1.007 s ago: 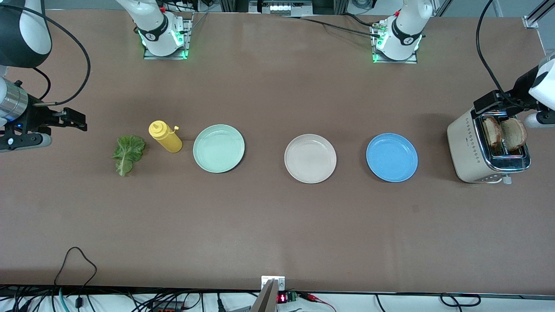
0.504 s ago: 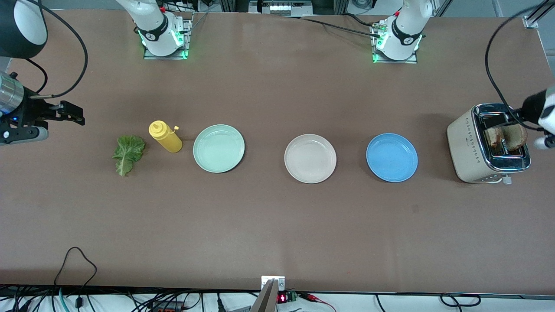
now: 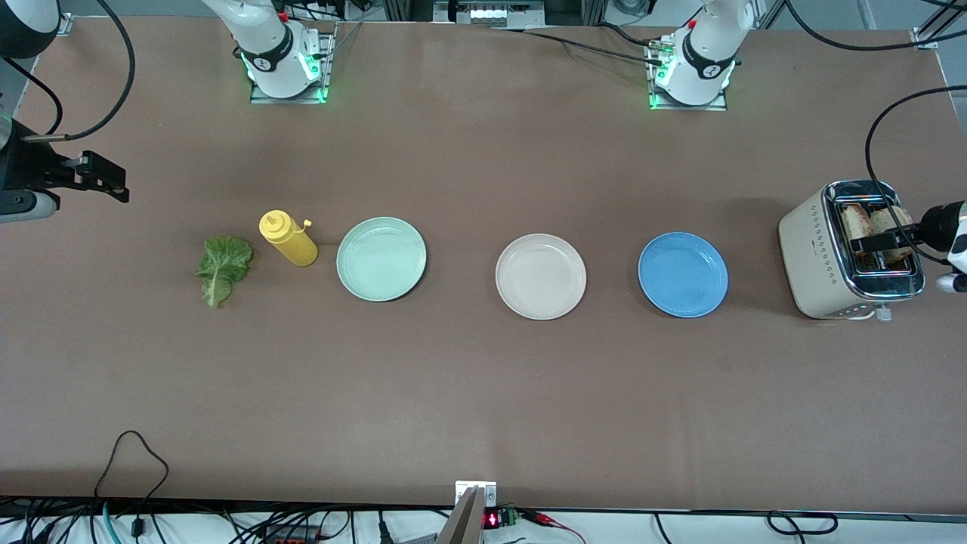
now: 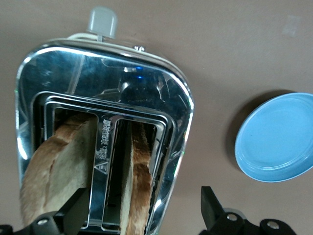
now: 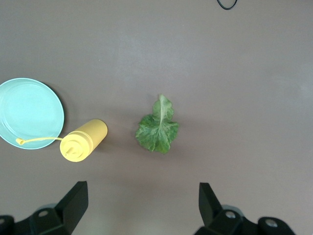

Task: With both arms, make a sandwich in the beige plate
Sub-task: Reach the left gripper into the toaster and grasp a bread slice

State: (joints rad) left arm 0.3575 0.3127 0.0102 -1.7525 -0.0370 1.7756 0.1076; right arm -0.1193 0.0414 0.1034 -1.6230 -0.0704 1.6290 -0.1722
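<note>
The beige plate (image 3: 541,276) lies bare mid-table between a mint-green plate (image 3: 381,259) and a blue plate (image 3: 683,274). Two bread slices (image 3: 854,223) (image 3: 885,224) stand in the toaster (image 3: 820,261) at the left arm's end. My left gripper (image 3: 880,242) hovers open over its slots. In the left wrist view, that left gripper (image 4: 144,208) spans one slice (image 4: 139,186) and the toaster's wall; the other slice (image 4: 54,171) is beside it. The lettuce leaf (image 3: 221,268) lies flat at the right arm's end. My right gripper (image 3: 104,178) hangs open over bare table near the lettuce leaf (image 5: 158,128), holding nothing.
A yellow squeeze bottle (image 3: 289,239) stands between the lettuce and the mint-green plate, also visible as the yellow bottle (image 5: 83,141) in the right wrist view. The blue plate (image 4: 276,139) is close beside the toaster. Cables trail along the table's near edge (image 3: 132,453).
The left gripper has swung out and come back down over the toaster's slots. The right gripper has drifted toward the table's end and the robots' bases. Both stayed open.
</note>
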